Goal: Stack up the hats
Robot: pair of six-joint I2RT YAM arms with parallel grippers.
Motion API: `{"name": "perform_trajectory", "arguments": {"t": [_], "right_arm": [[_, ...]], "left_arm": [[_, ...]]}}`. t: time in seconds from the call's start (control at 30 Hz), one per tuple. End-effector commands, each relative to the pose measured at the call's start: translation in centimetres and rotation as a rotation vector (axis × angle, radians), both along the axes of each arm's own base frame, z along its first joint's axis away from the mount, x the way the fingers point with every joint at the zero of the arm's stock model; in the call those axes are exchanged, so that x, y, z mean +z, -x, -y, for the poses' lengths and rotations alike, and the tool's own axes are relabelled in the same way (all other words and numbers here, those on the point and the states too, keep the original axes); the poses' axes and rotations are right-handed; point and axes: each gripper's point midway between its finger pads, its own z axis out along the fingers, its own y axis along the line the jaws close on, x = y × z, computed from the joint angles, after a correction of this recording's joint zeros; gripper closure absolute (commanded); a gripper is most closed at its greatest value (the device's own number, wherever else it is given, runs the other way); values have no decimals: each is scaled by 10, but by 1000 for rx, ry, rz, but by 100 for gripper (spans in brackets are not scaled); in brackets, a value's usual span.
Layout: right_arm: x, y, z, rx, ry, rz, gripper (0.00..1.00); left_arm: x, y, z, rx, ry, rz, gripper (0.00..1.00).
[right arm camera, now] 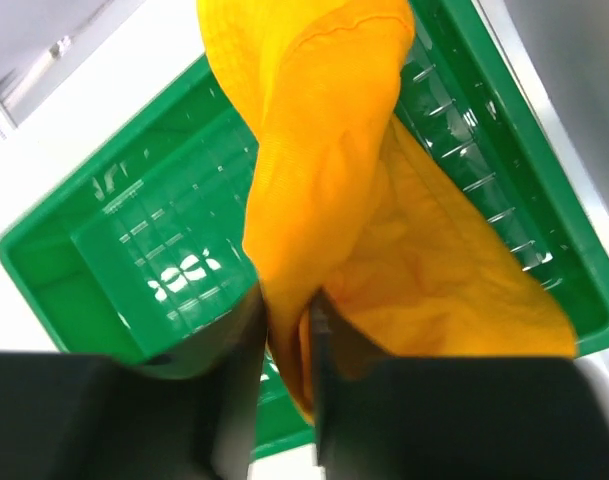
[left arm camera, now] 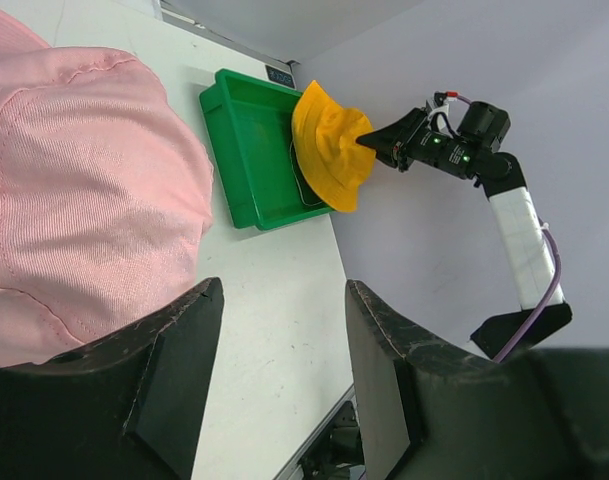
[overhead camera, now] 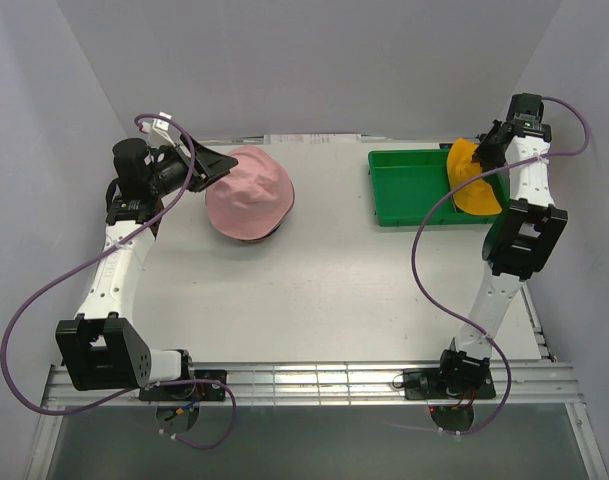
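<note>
A pink hat [overhead camera: 248,193] lies crown-up at the table's back left, on top of a darker hat whose edge peeks out beneath; it fills the left of the left wrist view [left arm camera: 74,190]. My left gripper [overhead camera: 220,166] is open and empty just left of it. My right gripper [overhead camera: 476,157] is shut on the brim of the yellow-orange hat [overhead camera: 474,182], which hangs over the green tray [overhead camera: 414,185]. The hat fills the right wrist view [right arm camera: 334,180] and shows in the left wrist view [left arm camera: 329,145]. No other hats are visible.
The green tray [right arm camera: 114,260] stands at the back right, near the right wall. White walls enclose the table on three sides. A slatted metal rail runs along the near edge by the arm bases.
</note>
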Motion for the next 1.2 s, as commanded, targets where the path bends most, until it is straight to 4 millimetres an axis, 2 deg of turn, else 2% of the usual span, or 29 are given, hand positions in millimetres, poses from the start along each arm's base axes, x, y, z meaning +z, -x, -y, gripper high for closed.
{"name": "perform_trajectory", "arguments": {"t": [0.0,0.03,0.1,0.13,0.27,0.3,0.37,0.4,0.47,0.5,0.57,0.6,0.7,0.73,0.77,0.9,0.97,1.03,1.07,1.17], "right_arm": [[22,-2,-6,22,-16,62,82],[35,0,-8,26,-17,87,92],[51,1,-15,50,-31,123,92],[68,4,-18,57,-33,160,92],[116,9,-35,101,-70,262,92],[136,14,-43,123,-88,306,92],[156,19,-53,141,-122,356,92],[172,30,-64,171,-150,391,92],[193,35,-78,192,-194,462,92],[203,47,-91,231,-233,489,92],[225,53,-111,271,-283,555,92],[237,63,-123,307,-304,582,92],[263,77,-160,394,-350,638,92],[272,81,-169,414,-359,651,92],[280,85,-184,448,-373,669,92],[310,105,-226,552,-429,741,92],[320,116,-259,648,-479,761,92],[325,122,-275,694,-523,764,92],[326,129,-289,735,-545,761,92],[335,141,-318,822,-586,781,92]], "left_arm": [[20,6,3,-14,6,51,38],[20,6,4,-17,7,51,38],[22,6,4,-18,15,59,38],[24,6,4,-19,23,61,38],[30,6,5,-23,40,75,37],[33,6,6,-23,44,85,37],[38,5,6,-21,65,82,37],[40,6,7,-26,74,85,37],[48,4,8,-30,100,99,37],[51,4,8,-33,107,111,37],[55,2,9,-35,133,104,36],[60,2,11,-42,143,123,35],[65,-3,14,-46,182,106,32],[66,0,27,-77,191,100,32],[70,0,31,-82,196,106,32],[74,-2,47,-88,259,69,28],[69,-3,55,-80,305,31,28],[66,-3,68,-92,356,-19,27],[66,-5,70,-83,370,-28,23],[66,-9,83,-82,414,-61,22]]}}
